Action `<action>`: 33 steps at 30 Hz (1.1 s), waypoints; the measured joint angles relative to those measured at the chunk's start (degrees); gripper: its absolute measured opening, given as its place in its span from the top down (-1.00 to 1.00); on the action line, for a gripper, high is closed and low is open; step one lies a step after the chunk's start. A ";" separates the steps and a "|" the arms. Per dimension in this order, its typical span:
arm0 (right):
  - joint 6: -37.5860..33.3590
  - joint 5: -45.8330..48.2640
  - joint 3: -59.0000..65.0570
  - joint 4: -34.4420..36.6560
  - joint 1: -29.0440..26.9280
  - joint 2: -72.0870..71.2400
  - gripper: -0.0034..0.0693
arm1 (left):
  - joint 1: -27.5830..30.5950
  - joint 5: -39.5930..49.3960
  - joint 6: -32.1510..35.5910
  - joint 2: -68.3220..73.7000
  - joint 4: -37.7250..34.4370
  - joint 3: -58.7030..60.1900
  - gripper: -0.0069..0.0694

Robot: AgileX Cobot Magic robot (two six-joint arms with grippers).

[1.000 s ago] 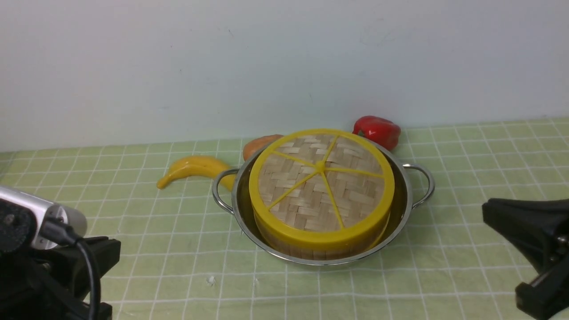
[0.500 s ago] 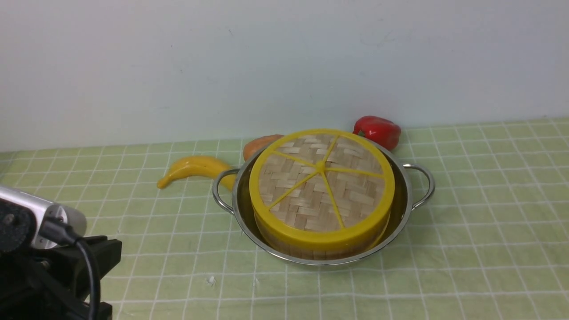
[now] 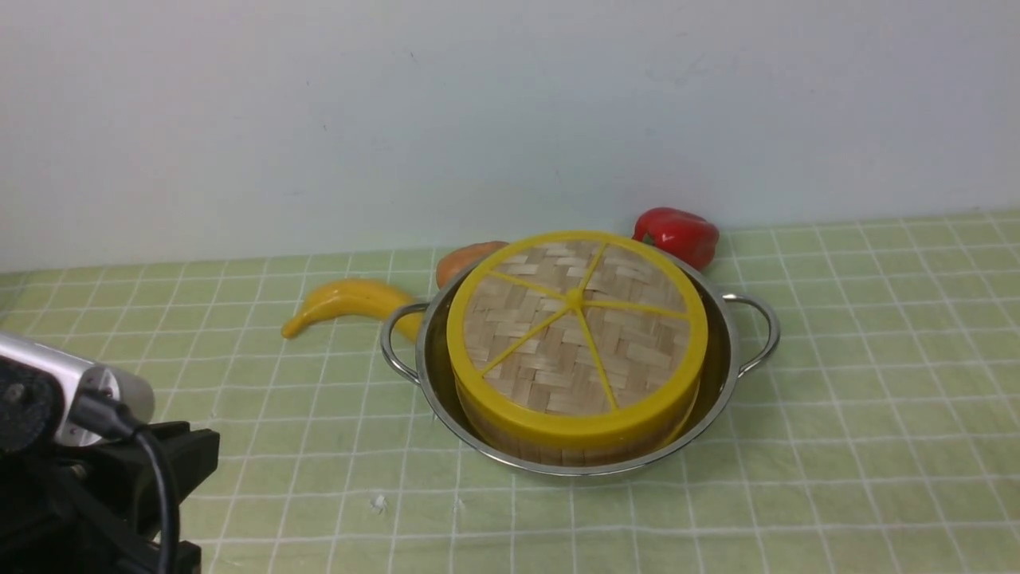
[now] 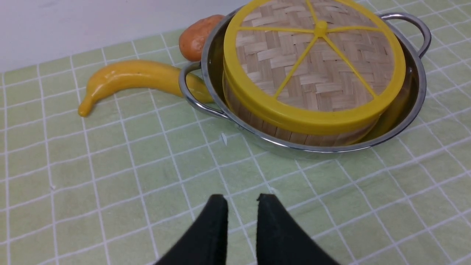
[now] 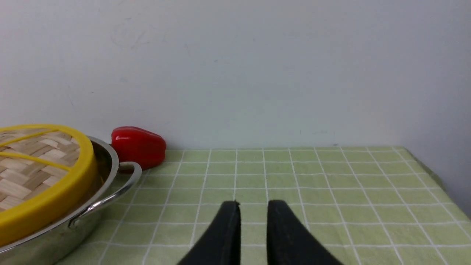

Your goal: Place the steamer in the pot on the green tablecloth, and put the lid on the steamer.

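The round bamboo steamer (image 3: 574, 442) with its slatted wall sits inside the wide shiny steel pot (image 3: 717, 391), and the flat woven bamboo lid (image 3: 575, 335) with the yellow rim and five yellow spokes lies on top of it, covering it fully. The pot stands on the light green tablecloth (image 3: 861, 414) with the white grid, which covers the desk.

The left end effector (image 4: 241, 200) hangs well above the cloth, ahead of it and a little to its right is the pot, well apart. Its two black fingers (image 4: 217, 221) stand slightly apart with a narrow gap and nothing between them. The right end effector (image 5: 253, 206) is also well above bare cloth; the pot's looped wire handle (image 5: 121, 186) is to its left. Its fingers show a small gap too, and they hold nothing.

A yellow toy banana (image 4: 136, 75) lies ahead of the left end effector, its end reaching behind the pot's handle on that side. An orange rounded thing (image 4: 197, 36) is behind the pot. A red toy pepper (image 5: 139, 145) lies near the wall, behind the pot's right handle.
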 joint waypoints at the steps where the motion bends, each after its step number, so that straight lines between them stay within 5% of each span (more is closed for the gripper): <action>1: 0.11 0.01 0.00 0.00 0.00 0.27 0.52 | 0.00 0.00 0.00 0.00 0.00 0.00 0.49; 14: 0.15 -0.09 0.19 0.00 0.00 0.77 0.41 | 0.68 0.07 0.61 -1.43 0.60 0.00 0.43; 25: 0.15 -0.09 0.19 0.00 0.00 0.77 0.32 | 17.83 -7.00 4.72 -21.53 7.11 15.19 0.39; 33: 0.15 -0.09 0.19 0.00 0.00 0.77 0.26 | 21.06 -17.95 4.97 -32.61 8.58 30.32 0.37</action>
